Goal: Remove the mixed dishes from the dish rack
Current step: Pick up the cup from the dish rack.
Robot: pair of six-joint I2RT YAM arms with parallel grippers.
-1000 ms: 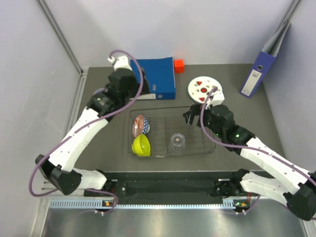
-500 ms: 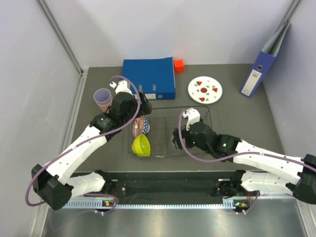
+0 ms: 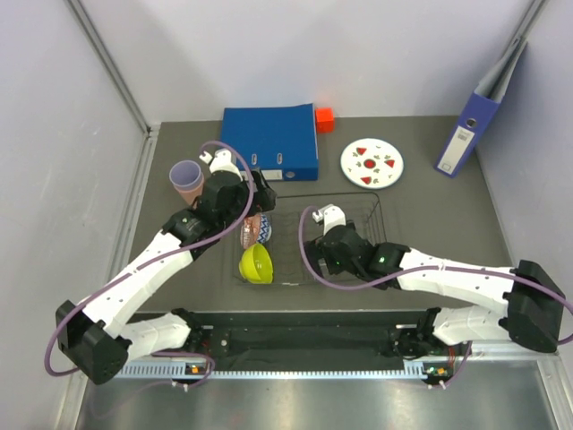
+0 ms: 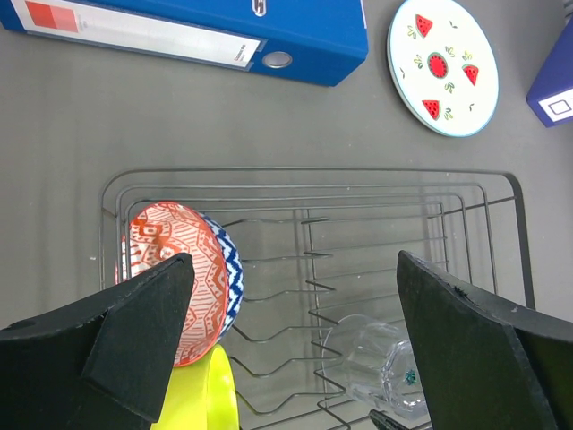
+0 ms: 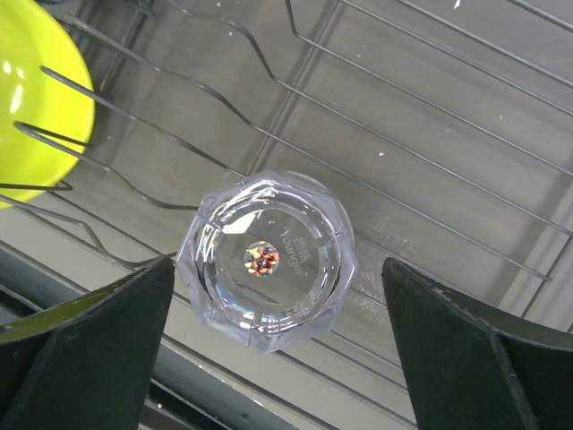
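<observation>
Your dish rack (image 4: 358, 170) holds three pieces: one patterned bowl (image 4: 179, 278) and one lime-yellow bowl (image 3: 256, 262) propped at its left end, and one clear tumbler (image 5: 266, 260) (base up, it seems, though the glass is hard to read). One plate (image 3: 372, 163) and one lilac cup (image 3: 186, 176) stand outside it on the table (image 3: 430, 233). Your right gripper (image 5: 277, 262) straddles the tumbler, fingers wide and clear of it. Your left gripper (image 4: 294, 260) hangs wide and empty above the rack.

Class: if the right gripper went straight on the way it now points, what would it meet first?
Probably the clear tumbler in the dish rack; it sits centred under the open right gripper.
</observation>
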